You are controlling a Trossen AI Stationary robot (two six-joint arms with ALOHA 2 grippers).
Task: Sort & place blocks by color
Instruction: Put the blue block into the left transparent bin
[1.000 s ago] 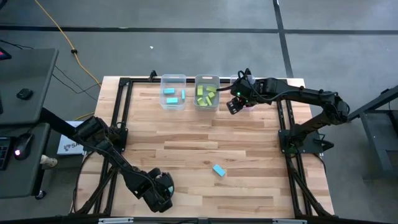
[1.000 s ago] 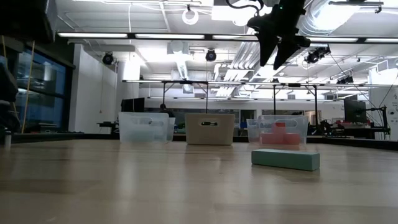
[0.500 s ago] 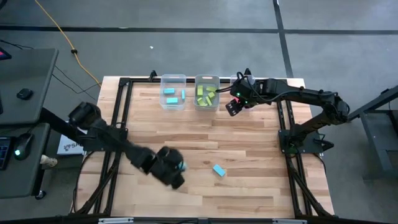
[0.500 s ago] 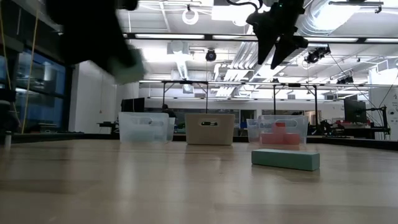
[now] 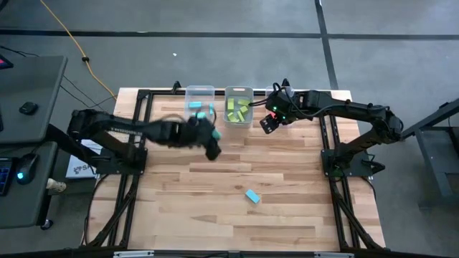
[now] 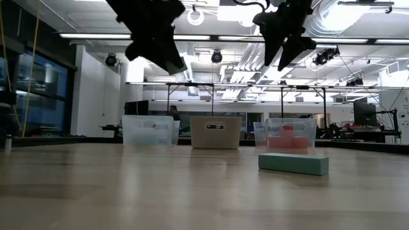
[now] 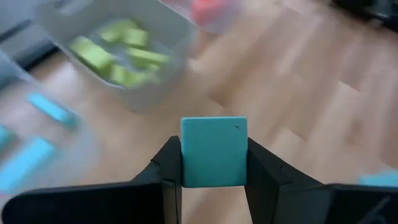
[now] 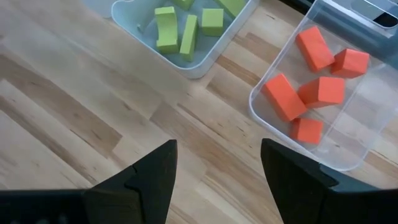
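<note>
My left gripper (image 5: 213, 145) hangs in the air just near of the left bin (image 5: 199, 107), shut on a light blue block (image 7: 213, 151). That bin holds blue blocks. The middle bin (image 5: 238, 109) holds green blocks (image 8: 186, 28), and the right bin (image 8: 323, 134) holds red-orange blocks (image 8: 317, 90). Another light blue block (image 5: 252, 196) lies flat on the table toward the near right. My right gripper (image 5: 270, 123) hangs open above the table, between the middle and right bins, with nothing between its fingers. My left gripper pinches the light blue block by two opposite sides (image 7: 184, 155) between its two fingers (image 7: 169, 163). The fingers slant down toward the table's right side. The block is lifted clear of the table, and its free end sticks out past the fingertips.
The three clear bins stand in a row at the table's far edge (image 6: 148, 131) (image 6: 215, 132) (image 6: 291, 134). A black frame (image 5: 136, 129) runs along the table's sides. Bare wood lies between the bins and the loose block (image 6: 293, 163).
My left gripper has swung from the table's near left corner up and toward the far edge, arriving near the left bin. It has turned on the way and kept the light blue block lifted clear between its fingers.
</note>
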